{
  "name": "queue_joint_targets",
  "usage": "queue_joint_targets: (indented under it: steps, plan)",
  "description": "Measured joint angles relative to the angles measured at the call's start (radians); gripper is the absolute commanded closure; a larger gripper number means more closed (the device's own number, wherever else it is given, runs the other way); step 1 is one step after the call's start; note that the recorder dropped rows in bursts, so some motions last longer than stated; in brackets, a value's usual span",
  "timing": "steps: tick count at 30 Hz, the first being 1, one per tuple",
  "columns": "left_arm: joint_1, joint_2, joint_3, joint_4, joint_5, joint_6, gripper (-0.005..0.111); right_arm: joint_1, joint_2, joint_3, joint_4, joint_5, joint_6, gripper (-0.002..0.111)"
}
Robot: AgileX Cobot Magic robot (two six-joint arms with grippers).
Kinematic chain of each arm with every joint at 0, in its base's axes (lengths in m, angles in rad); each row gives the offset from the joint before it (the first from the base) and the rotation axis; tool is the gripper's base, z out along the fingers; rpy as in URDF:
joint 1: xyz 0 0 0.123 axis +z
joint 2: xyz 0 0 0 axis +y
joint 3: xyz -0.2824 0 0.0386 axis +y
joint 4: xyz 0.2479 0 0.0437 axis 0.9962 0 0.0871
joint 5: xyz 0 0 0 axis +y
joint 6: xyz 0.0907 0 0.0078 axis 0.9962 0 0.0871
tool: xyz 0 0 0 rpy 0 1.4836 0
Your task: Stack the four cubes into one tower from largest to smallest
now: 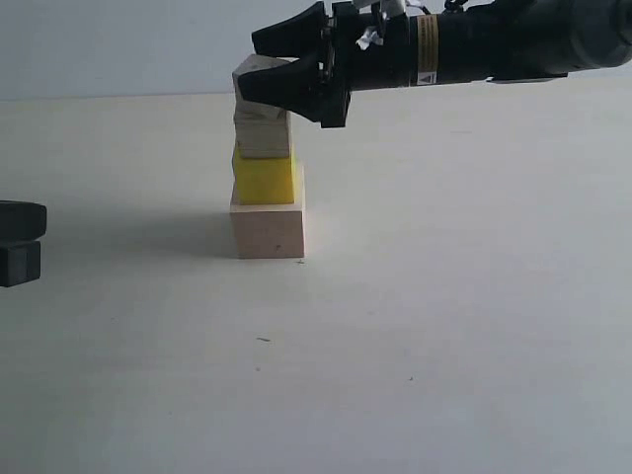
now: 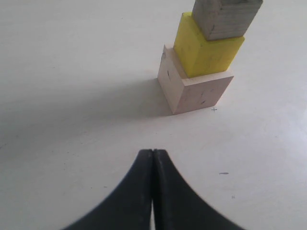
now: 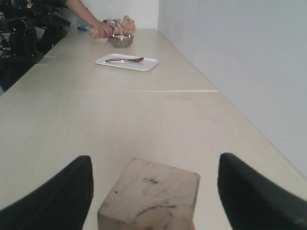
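Observation:
The tower stands mid-table: a large pale wood cube (image 1: 267, 229) at the base, the yellow cube (image 1: 264, 179) on it, then a medium wood cube (image 1: 263, 135). The small wood cube (image 1: 255, 72) rests on top, turned slightly and partly hidden. My right gripper (image 1: 249, 67) reaches in from the right and is open, its fingers clear of the small cube (image 3: 151, 194) on both sides. My left gripper (image 2: 152, 152) is shut and empty, raised above the table, facing the large cube (image 2: 194, 88), the yellow cube (image 2: 206, 48) and the medium cube (image 2: 225, 17).
The left gripper (image 1: 20, 242) sits at the left edge of the exterior view. In the right wrist view, a white tray (image 3: 148, 63) with a spoon, a metal bowl (image 3: 121, 40) and a person's hand (image 3: 100, 28) are far down the table. A wall (image 3: 240, 57) runs alongside.

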Motion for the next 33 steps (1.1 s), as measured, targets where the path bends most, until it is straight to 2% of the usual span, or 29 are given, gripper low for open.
queue_joint_targets:
  steps: [26,33]
  plan:
    - [0.000,0.000,0.000,0.000,0.000,0.000,0.107,0.000,0.000,0.000,-0.014,-0.008,0.022,0.042]
    - [0.000,0.000,0.000,0.000,0.000,0.000,0.107,0.000,0.000,0.000,-0.020,-0.008,0.022,0.049]
